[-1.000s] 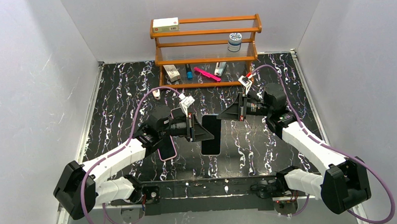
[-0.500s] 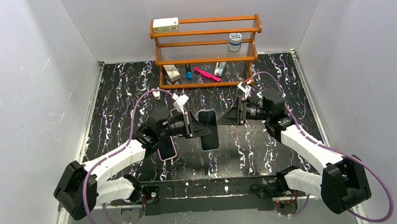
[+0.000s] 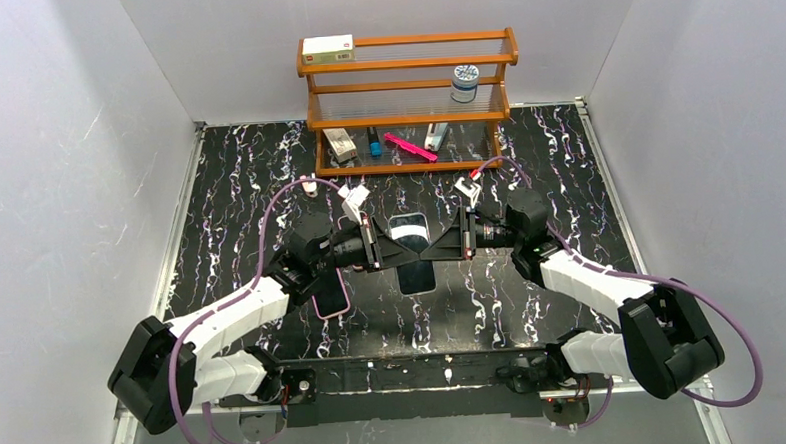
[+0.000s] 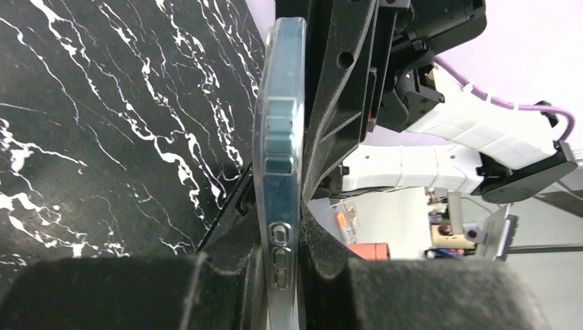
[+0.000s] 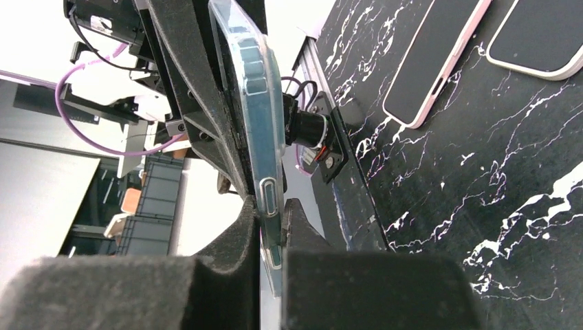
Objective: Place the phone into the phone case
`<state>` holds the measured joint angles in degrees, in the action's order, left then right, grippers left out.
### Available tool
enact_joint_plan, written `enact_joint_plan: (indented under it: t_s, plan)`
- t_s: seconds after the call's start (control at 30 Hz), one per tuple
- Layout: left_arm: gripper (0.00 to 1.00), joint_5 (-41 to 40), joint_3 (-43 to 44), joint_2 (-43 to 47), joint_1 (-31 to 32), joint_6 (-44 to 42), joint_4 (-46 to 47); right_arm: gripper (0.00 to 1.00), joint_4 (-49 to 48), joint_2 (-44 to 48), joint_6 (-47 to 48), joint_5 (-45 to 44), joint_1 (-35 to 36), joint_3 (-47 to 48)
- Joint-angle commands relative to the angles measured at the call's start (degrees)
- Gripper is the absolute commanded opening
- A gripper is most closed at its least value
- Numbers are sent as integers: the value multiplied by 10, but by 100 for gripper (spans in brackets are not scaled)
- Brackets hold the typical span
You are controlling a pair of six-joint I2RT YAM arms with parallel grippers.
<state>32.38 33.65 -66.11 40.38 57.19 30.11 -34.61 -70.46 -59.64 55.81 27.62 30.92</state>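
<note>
A dark phone in a clear phone case (image 3: 411, 253) is held off the table between both grippers. My left gripper (image 3: 386, 251) is shut on its left edge. My right gripper (image 3: 438, 246) is shut on its right edge. In the left wrist view the clear case edge (image 4: 278, 137) with its button covers runs up from my shut gripper (image 4: 280, 258). In the right wrist view the case (image 5: 249, 103) stands edge-on in my shut gripper (image 5: 272, 237). A pink-cased phone (image 3: 330, 296) lies on the table under the left arm.
The right wrist view shows the pink-cased phone (image 5: 432, 62) and a second pale-edged phone (image 5: 543, 38) flat on the black marble table (image 3: 532, 286). A wooden shelf (image 3: 408, 91) with small items stands at the back.
The cased phone has shifted slightly away from the near edge. The right gripper has moved slightly left and down at its right edge. The left gripper still holds it.
</note>
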Motion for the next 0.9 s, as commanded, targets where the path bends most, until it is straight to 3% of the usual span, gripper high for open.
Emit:
enact_joint_plan:
  t_s: [0.0,0.17,0.37,0.5,0.7,0.87]
  plan:
    - [6,-49,7,18,4,-55,-45,1,-28,15,-12,-52,9,-8]
    - [45,-118,21,58,3,-125,-172,1,20,26,15,-80,9,1]
    - [70,-163,34,90,3,-174,-250,1,69,19,46,-95,8,23]
    - [98,-191,64,96,3,-221,-318,1,115,-6,80,-113,9,41]
    - [98,-282,107,102,3,-310,-441,1,259,-95,162,-161,8,95]
    - [98,-351,137,114,3,-372,-510,1,266,-176,169,-170,8,119]
